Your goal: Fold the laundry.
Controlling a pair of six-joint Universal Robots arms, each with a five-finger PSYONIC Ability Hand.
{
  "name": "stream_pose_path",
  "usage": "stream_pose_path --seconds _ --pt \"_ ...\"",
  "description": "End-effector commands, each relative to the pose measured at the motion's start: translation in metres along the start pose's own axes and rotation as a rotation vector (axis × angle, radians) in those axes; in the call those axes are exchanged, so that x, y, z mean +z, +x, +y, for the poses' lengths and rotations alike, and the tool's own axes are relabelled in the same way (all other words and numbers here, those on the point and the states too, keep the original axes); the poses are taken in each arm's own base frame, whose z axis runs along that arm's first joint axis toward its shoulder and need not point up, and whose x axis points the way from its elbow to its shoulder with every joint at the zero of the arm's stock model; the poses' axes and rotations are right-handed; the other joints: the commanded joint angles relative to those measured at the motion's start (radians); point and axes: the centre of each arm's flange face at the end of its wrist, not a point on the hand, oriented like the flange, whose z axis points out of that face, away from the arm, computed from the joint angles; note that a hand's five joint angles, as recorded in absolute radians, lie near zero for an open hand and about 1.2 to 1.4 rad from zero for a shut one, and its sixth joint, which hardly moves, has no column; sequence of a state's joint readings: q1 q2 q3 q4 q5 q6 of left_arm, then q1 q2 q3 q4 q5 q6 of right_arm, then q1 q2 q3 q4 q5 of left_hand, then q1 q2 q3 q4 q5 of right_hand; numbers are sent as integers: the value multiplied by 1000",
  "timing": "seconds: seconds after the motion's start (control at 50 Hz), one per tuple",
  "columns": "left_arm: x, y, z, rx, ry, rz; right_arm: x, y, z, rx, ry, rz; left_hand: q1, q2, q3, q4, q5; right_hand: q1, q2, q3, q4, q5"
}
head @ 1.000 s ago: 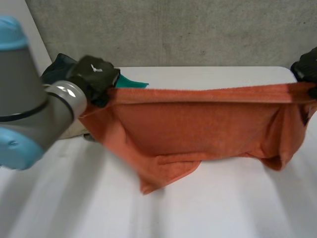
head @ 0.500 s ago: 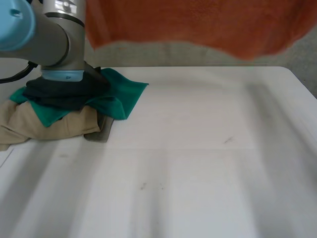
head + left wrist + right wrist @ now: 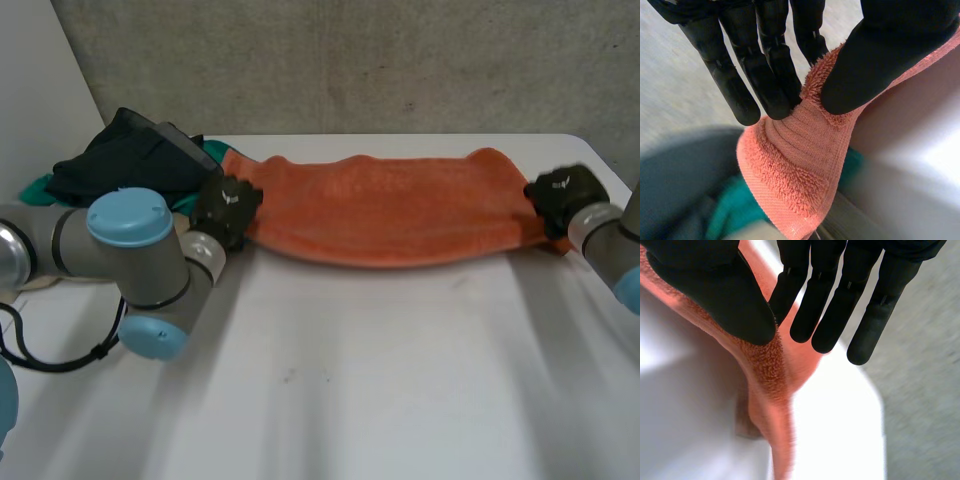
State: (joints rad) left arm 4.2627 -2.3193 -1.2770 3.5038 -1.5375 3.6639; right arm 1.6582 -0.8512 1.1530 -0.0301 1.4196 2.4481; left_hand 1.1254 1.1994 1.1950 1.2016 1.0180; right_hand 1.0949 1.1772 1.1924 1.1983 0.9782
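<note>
White table [image 3: 400, 400], concrete wall [image 3: 400, 60] behind. Orange towel [image 3: 390, 210] is stretched L–R across the table's far side, near edge bowing in a shallow curve. L hand [image 3: 226, 205] has its left end. Wrist view shows a terry corner pinched btwn thumb [image 3: 875, 60] and straight fingers [image 3: 770, 75], with the rest of the corner hanging below the pinch. R hand [image 3: 560, 195] has the right end the same way, thumb [image 3: 715, 290] vs fingers [image 3: 810, 310], cloth running from the pinch down onto the table. Both hands low, a little above the table. Clothes pile [image 3: 120, 170] (black on top, green + beige under) sits far-left, just behind L hand and right beside the towel's left end.
</note>
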Motion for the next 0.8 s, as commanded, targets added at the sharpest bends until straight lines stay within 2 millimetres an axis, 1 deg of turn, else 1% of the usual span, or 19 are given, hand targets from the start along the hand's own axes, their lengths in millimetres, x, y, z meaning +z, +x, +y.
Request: stream_pose_path --seconds 0.02,0.06,0.16,0.18,0.2,0.22,0.26,0.3,0.32,0.36,0.44,0.56,0.6,0.68,0.72,0.74,0.76,0.78,0.8 --pt "-40 -1 -4 -3 -149 84 -23 3 25 1 -151 -73 271 197 201 195 204 301 219 204 198 244" --pt "-51 -3 -8 -11 -163 94 -30 8 26 13 -161 -73 271 197 201 195 204 301 219 204 198 244" --pt "-58 -1 -6 -15 -176 102 -31 20 41 69 -187 -76 271 197 201 195 204 301 219 204 198 244" --pt "-58 -1 -6 -15 -176 102 -30 26 48 103 -200 -66 271 197 201 195 204 145 63 48 42 88" --pt "-58 -1 -6 -18 -177 101 -29 29 51 118 -206 -62 271 197 201 195 204 54 -29 -44 -50 -4" --pt "-58 -2 -6 -19 -178 99 -29 30 56 139 -216 -61 271 197 201 195 204 -122 -204 -219 -225 -179" --pt "-57 -4 -5 -19 -177 94 -27 37 65 177 -235 -46 271 197 201 195 204 -380 -463 -478 -484 -438" --pt "-55 -7 -6 -22 -171 83 -26 42 70 192 -248 -36 271 197 201 195 204 -428 -511 -526 -532 -486" --pt "-54 -7 -6 -22 -168 80 -26 43 75 197 -259 -41 271 197 201 195 204 -519 -601 -616 -622 -577" --pt "-52 -10 -6 -21 -154 67 -25 41 78 196 -264 -49 271 197 201 195 204 -587 -669 -684 -690 -645" --pt "-49 -11 -9 -19 -135 56 -22 40 82 176 -259 -47 271 197 201 195 204 -575 -658 -673 -679 -633" --pt "-48 -13 -13 -20 -120 48 -16 35 79 157 -183 -89 271 197 201 195 204 -479 -561 -576 -582 -536" --pt "-47 -13 -14 -21 -117 47 -13 33 78 154 -153 -108 271 197 201 195 204 -397 -479 -494 -500 -455" --pt "-46 -13 -16 -23 -107 43 -7 30 82 135 -130 -110 271 197 201 195 204 -358 -441 -456 -462 -416" --pt "-46 -14 -16 -25 -106 41 -3 30 83 113 -119 -101 271 197 201 195 204 -250 -333 -348 -354 -308" --pt "-46 -14 -16 -25 -105 40 1 30 84 89 -102 -88 271 197 201 195 204 3 -79 -94 -100 -54" --pt "-45 -15 -18 -25 -101 38 2 31 83 82 -95 -79 271 197 201 195 204 169 86 71 65 111" --pt "-44 -16 -18 -24 -98 34 4 33 82 73 -85 -70 271 197 201 195 204 300 218 203 197 242" --pt "-44 -16 -19 -24 -97 34 5 34 80 64 -75 -61 271 197 201 195 204 301 219 204 198 244"
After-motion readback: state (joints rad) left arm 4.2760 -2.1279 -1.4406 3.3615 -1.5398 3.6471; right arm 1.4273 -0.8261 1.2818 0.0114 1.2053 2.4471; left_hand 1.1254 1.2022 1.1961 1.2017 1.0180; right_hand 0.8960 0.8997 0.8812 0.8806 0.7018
